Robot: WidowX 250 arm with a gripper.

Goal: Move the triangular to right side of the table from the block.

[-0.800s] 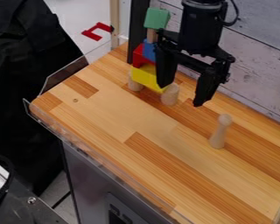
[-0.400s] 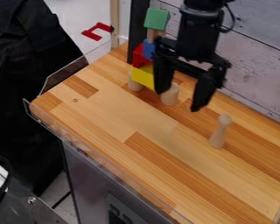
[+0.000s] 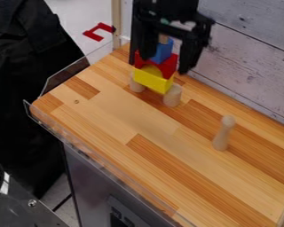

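Hanging over the upper centre of the frame, the black two-finger gripper stands with its fingers spread, about the upper part of a stack of toy blocks. From where I stand, I can't tell which block is the triangular piece. A sliver of a green block peeps from behind the gripper; lower come a blue block, a red notched block and a yellow arched block on pale wooden cylinders. Right of centre, a pale wooden peg stands on the striped wooden tabletop.
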